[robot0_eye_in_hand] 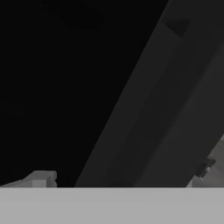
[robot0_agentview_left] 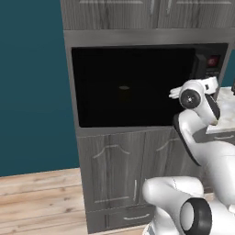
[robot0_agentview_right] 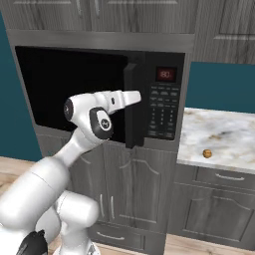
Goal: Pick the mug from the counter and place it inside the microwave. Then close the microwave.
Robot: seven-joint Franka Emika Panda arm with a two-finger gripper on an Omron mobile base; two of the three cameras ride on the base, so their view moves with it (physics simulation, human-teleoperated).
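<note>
We see the microwave [robot0_agentview_right: 149, 94] built into grey woodgrain cabinets [robot0_agentview_right: 134, 189], its door [robot0_agentview_right: 133, 107] nearly shut and showing its broad dark front in the right base view, with the keypad [robot0_agentview_right: 163, 112] and red display [robot0_agentview_right: 166, 74] just beyond it. The cavity is dark; in the left base view a faint dim shape sits inside, and we cannot tell whether that is the mug. The arm [robot0_agentview_right: 94, 117] reaches toward the door, its wrist close to the door's edge. In the hand view we make out one finger tip [robot0_eye_in_hand: 41, 178] low at the left and another small dark tip at the lower right, so the gripper [robot0_eye_in_hand: 122, 175] stands wide with nothing between the jaws; ahead of it run dark slanting bands, probably door and frame. On the counter [robot0_agentview_right: 224, 132] to the right lies a small brown lump [robot0_agentview_right: 207, 153], well apart from the microwave.
</note>
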